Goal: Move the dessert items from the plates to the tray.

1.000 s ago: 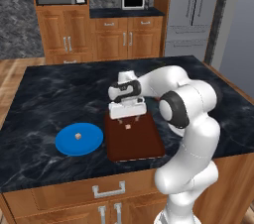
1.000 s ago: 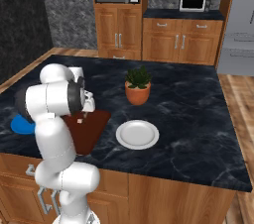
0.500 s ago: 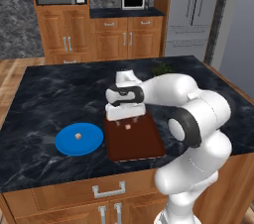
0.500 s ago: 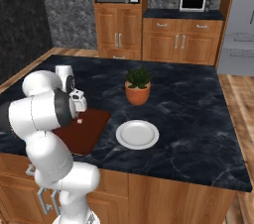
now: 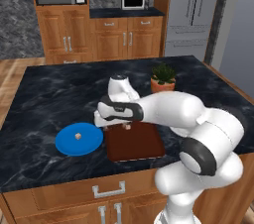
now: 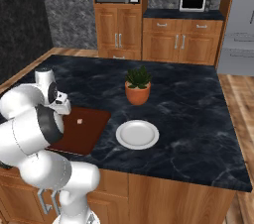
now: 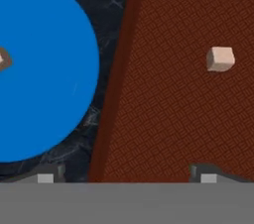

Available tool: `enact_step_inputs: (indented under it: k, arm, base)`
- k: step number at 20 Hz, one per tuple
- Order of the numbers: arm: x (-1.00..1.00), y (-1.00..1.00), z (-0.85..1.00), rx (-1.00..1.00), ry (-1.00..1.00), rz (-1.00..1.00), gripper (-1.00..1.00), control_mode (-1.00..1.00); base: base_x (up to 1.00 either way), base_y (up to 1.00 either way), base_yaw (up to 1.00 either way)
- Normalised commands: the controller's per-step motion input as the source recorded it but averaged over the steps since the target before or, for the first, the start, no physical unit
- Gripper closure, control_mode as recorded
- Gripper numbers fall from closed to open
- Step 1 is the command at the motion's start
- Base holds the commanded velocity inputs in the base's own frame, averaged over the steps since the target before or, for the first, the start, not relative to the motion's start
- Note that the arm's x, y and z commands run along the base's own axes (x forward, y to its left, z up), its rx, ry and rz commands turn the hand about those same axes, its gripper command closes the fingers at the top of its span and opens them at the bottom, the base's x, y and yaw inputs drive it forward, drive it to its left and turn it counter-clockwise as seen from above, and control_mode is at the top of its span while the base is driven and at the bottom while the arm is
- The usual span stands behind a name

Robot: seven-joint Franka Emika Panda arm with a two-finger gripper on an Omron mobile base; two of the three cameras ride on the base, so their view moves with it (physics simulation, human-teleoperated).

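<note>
One cube on the tray (image 7: 163, 119)
Fingers (image 7: 45, 177) released (nothing between them); the other cube (image 5: 77, 136) sits on the blue plate (image 5: 89, 141).

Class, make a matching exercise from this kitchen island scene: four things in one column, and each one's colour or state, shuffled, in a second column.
Things:
1. blue plate
2. white plate
3. tray
4. plant pot

States:
A. bare, nothing on it
B. terracotta, holding a green plant
C. reddish-brown, a cube on it
D. a small cube near its middle

Pairs: 1-D, 2-A, 3-C, 4-B
</note>
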Motion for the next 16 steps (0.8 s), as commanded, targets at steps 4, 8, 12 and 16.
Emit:
enact_step_inputs:
  k: [4, 8, 12, 16]
  arm:
    - [-0.05, 0.69, 0.20, 0.11, -0.15, 0.00, -1.00, -1.00]
    - [0.00, 0.75, 0.12, 0.11, -0.15, 0.00, -1.00, -1.00]
    - [0.00, 0.56, 0.27, 0.02, 0.01, 0.07, -1.00, -1.00]
    - [0.02, 0.24, 0.13, 0.00, 0.10, 0.11, -1.00, -1.00]
  base:
    - [0.00, 0.00, 0.00]
    - [0.00, 0.00, 0.00]
    - [0.00, 0.00, 0.00]
    - [0.00, 0.00, 0.00]
